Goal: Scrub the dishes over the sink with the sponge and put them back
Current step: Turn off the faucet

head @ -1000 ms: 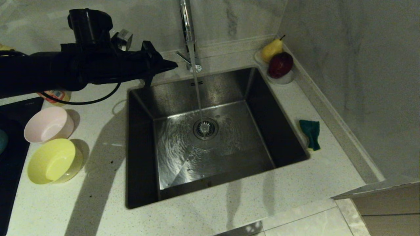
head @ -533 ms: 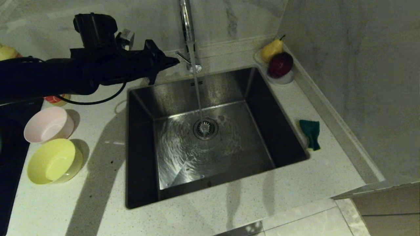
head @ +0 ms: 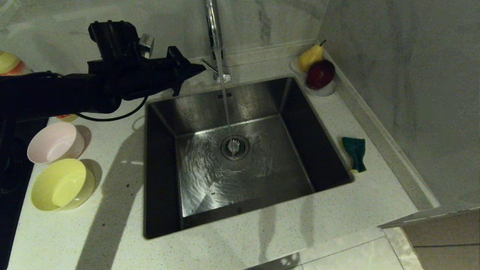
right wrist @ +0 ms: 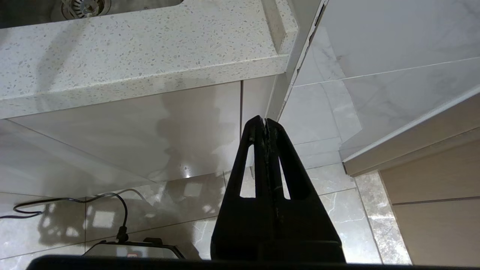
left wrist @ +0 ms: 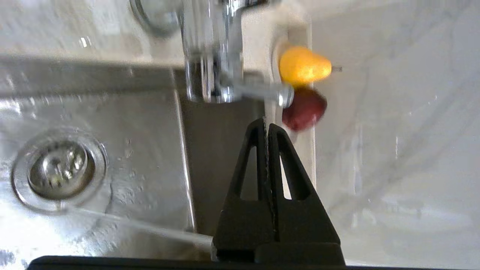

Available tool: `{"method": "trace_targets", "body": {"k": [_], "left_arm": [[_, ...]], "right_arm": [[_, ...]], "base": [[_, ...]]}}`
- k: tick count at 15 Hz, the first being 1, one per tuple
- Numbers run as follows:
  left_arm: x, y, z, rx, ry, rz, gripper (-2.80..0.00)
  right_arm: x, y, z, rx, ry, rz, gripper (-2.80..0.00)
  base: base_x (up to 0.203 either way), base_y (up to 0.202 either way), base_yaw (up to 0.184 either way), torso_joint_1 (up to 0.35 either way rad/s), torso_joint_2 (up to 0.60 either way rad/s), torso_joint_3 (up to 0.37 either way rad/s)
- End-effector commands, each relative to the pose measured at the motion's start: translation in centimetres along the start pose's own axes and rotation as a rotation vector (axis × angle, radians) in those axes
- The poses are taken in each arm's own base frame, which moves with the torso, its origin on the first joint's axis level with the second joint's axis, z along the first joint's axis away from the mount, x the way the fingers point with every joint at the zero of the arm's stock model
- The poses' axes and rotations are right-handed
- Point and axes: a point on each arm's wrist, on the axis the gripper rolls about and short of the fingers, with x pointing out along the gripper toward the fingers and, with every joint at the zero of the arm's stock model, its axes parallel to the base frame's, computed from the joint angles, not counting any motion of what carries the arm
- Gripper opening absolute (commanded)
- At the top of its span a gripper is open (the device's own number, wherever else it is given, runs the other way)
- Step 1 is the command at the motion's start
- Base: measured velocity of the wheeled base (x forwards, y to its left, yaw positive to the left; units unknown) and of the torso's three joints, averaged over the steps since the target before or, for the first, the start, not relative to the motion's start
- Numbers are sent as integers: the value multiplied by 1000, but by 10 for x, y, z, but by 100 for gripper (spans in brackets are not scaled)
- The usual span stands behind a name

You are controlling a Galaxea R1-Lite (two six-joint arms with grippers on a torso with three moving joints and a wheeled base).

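Your left end effector (head: 200,68), fingers pressed together and empty, hangs beside the faucet (head: 214,37) above the sink's (head: 161,168) back left corner, well apart from the crumpled dark green sponge (head: 355,152) on the desk (head: 112,232) right of the basin; right end effector (right wrist: 265,122) closed above desk level.

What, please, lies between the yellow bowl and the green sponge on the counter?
In the head view, the sink, with tap water running into its drain, separates the yellow bowl from the sponge.
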Motion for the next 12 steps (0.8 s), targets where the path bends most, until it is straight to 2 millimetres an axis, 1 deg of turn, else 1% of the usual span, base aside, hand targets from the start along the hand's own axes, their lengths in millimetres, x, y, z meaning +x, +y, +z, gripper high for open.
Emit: {"method": "trace_targets", "body": {"k": [1, 9, 12], "left_arm": [[2, 2, 1, 2, -17, -5, -280], [4, 1, 3, 33, -51, -52, -280], [9, 8, 0, 29, -53, -42, -280]], "right_arm": [[0, 0, 0, 0, -1, 1, -280], [0, 0, 0, 0, -2, 1, -280], [0, 0, 0, 0, -2, 1, -280]], "base": [[0, 0, 0, 0, 0, 0], [0, 0, 0, 0, 0, 0], [0, 0, 0, 0, 0, 0]]}}
